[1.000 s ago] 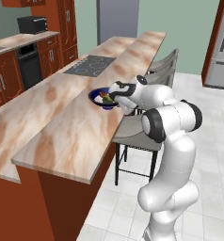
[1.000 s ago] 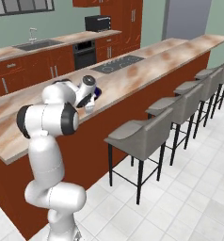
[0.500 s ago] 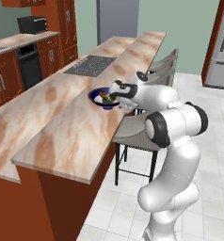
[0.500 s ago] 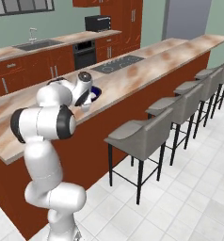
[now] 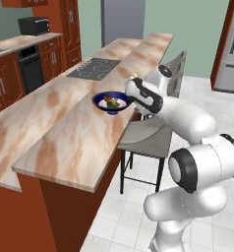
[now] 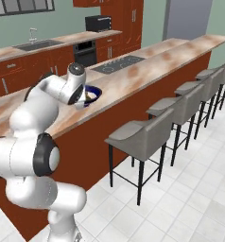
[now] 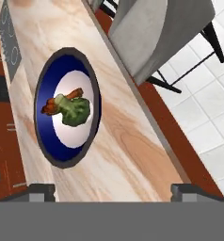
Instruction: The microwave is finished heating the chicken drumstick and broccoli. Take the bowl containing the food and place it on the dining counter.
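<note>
Release is just finishing: the claw (image 7: 111, 190), clamped shut a second ago, is now standing with its jaws spread wide and gripping nothing. In the hand view its two dark tips are sitting far apart at six o'clock, and the bowl (image 7: 68, 107) is lying clear of both, up at about eleven o'clock from the point midway between them. The bowl (image 5: 111, 102) is resting upright on the marbled dining desk (image 5: 70, 142), close to the edge that faces the stools. Inside it, the broccoli (image 7: 75, 110) is sitting at the middle of the white interior, with the chicken drumstick (image 7: 50, 107) poking out from under it toward nine o'clock.

In the left base view the claw (image 5: 131, 93) is hovering just beside the bowl's rim at three o'clock. A grey stool (image 7: 154, 33) is standing below the desk edge.

Judging from this, the placement is effectively done; what is remaining is for the arm to back away without nudging the rim.
</note>
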### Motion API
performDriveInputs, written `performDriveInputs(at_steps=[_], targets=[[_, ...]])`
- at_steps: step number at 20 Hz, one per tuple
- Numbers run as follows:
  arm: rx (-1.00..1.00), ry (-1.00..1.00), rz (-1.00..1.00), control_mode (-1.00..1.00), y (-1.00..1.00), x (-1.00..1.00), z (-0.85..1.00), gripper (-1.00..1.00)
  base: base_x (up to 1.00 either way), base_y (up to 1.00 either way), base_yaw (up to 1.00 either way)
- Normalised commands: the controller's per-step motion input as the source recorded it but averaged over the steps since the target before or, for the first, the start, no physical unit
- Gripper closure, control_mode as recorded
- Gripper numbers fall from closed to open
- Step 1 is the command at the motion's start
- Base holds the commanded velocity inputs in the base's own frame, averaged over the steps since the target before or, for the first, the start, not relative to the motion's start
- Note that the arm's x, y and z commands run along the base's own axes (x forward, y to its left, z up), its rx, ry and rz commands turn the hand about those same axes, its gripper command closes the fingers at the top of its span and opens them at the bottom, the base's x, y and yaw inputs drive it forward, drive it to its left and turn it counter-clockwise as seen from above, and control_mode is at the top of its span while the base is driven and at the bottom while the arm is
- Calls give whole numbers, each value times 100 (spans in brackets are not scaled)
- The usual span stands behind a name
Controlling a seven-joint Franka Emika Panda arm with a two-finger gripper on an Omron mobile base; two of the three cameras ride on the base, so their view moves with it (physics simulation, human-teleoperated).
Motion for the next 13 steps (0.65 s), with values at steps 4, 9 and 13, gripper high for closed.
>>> performDriveInputs(at_steps=[4, 9, 13], targets=[[0, -10, 0, -100, -8, -100, 90, -100, 0, 0, 0], [0, -15, 3, -100, -3, -100, 93, -100, 0, 0, 0], [0, -18, 8, -100, -2, -100, 84, -100, 0, 0, 0]])
